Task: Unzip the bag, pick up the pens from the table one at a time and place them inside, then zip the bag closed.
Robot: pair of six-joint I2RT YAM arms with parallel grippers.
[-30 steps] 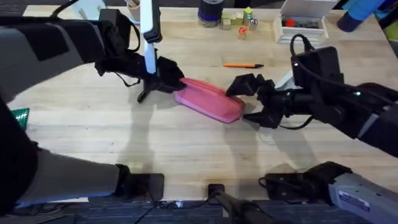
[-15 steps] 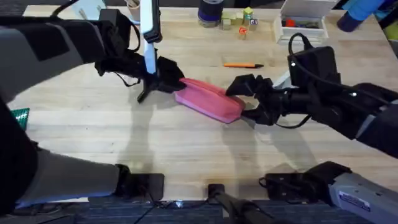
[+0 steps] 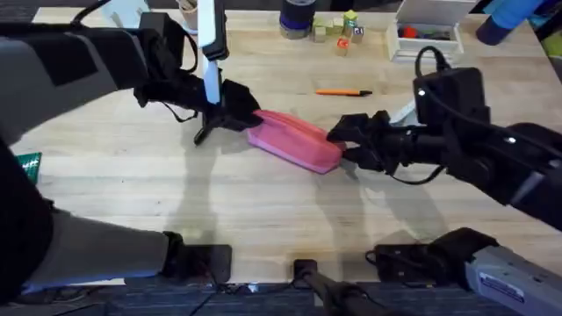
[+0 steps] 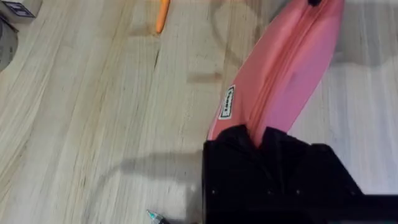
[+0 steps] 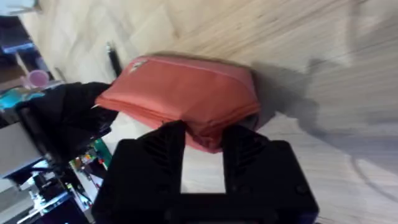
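The pink bag (image 3: pixel 294 142) lies slanted in the middle of the table (image 3: pixel 263 202), its zipper (image 4: pixel 292 59) running along the top. My left gripper (image 3: pixel 246 118) is shut on the bag's left end (image 4: pixel 273 99). My right gripper (image 3: pixel 341 140) is at the opposite end, its fingers (image 5: pixel 168 140) closing around the bag's corner (image 5: pixel 211 140). An orange pen (image 3: pixel 342 91) lies behind the bag and also shows in the left wrist view (image 4: pixel 162 14). A black pen (image 3: pixel 201 135) lies beside my left gripper, seen past the bag (image 5: pixel 180 87) in the right wrist view (image 5: pixel 112 59).
At the back edge stand a dark cup (image 3: pixel 299 16), small coloured cubes (image 3: pixel 341 31) and a white box (image 3: pixel 426 37). A blue object (image 3: pixel 505 17) sits at the back right. A green item (image 3: pixel 28 162) lies at the left edge. Bare wood stretches in front of the bag.
My right gripper hardly moved at the bag's right end and its fingers narrowed around it. The left gripper and the bag stayed where they were.
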